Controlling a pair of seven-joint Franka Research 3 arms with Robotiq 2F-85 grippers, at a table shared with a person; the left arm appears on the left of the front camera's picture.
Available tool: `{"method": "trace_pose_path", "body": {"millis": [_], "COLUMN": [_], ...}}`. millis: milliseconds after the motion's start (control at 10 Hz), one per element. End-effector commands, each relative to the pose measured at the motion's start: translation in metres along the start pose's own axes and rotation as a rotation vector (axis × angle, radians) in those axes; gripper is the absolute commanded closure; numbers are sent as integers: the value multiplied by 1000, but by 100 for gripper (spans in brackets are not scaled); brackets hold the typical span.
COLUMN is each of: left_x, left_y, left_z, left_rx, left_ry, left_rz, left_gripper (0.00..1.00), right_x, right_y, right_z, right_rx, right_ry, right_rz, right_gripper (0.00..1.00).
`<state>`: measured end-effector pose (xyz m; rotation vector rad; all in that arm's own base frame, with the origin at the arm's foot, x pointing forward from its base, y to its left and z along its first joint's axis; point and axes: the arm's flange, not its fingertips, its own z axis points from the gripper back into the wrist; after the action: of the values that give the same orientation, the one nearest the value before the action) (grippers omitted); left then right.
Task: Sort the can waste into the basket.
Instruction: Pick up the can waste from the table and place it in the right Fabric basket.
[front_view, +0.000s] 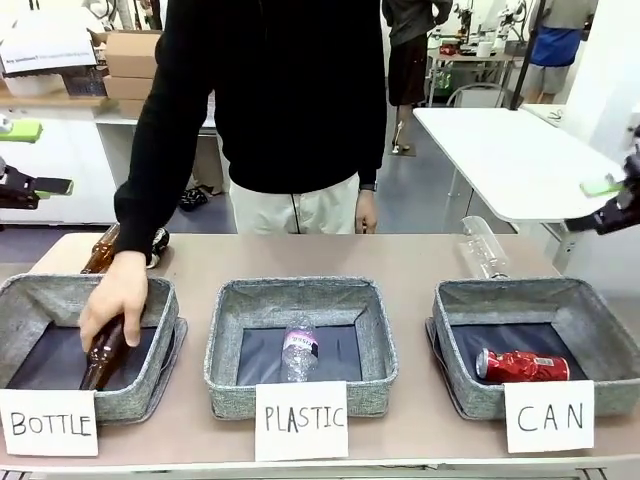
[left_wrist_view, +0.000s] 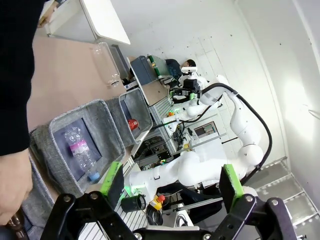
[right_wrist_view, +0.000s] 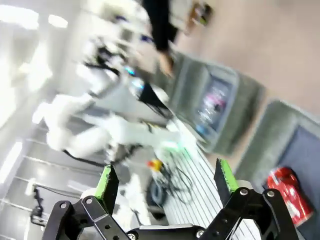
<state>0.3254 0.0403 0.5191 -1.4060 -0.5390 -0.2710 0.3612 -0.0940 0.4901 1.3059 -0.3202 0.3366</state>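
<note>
Already down in the CAN basket (front_view: 468, 398) at 3 o'clock on the bench (front_view: 400, 255): the red can (front_view: 522, 366), flat on its side on the dark lining, close to the near wall. Long axis running 9 to 3, one round end facing 9; top or base, impossible to tell.

Out at 10 o'clock, just behind the BOTTLE basket (front_view: 135, 395) and beside a brown bottle (front_view: 100, 250), what looks like the dark can (front_view: 158, 245), half hidden by the person's sleeve (front_view: 160, 150). Axis not readable from here.

The person's hand (front_view: 115, 300) is down in that basket on a second bottle (front_view: 100, 355).

Left jaws spread wide, gripping nothing, hanging off the 9 o'clock edge. Right jaws spread and bare as well, up at 3.

Likely step in hand: fetching the dark can, left arm the nearer by the look of it.
- Best to wait for a clear path past the sleeve, then drop from above.
- Close across the narrow body, not end to end.
- Lift clear of the basket walls and cross over the PLASTIC basket (front_view: 300, 288) at 6.
- Let go low over the lining, beside the red can rather than on top.
- Mind the clear bottle (front_view: 483, 247) at 2, just behind the CAN basket.
</note>
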Motion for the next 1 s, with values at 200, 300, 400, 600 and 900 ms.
{"method": "trace_pose_path", "body": {"millis": [200, 300, 400, 600, 900], "left_x": [1, 1, 1, 1, 1], "left_y": [-1, -1, -1, -1, -1], "left_z": [-1, -1, -1, -1, -1], "left_rx": [-24, -24, -24, -24, -24], "left_ry": [-10, -10, -10, -10, -10], "left_rz": [-20, -20, -20, -20, -20], "left_gripper": [0, 0, 0, 0, 0], "right_x": [5, 5, 5, 5, 5], "right_y": [5, 5, 5, 5, 5], "right_z": [-10, -10, -10, -10, -10], "right_rx": [-123, -123, -123, -123, -123], "right_ry": [118, 118, 118, 118, 118], "right_rz": [-6, -6, -6, -6, -6], "right_gripper": [0, 0, 0, 0, 0]}}
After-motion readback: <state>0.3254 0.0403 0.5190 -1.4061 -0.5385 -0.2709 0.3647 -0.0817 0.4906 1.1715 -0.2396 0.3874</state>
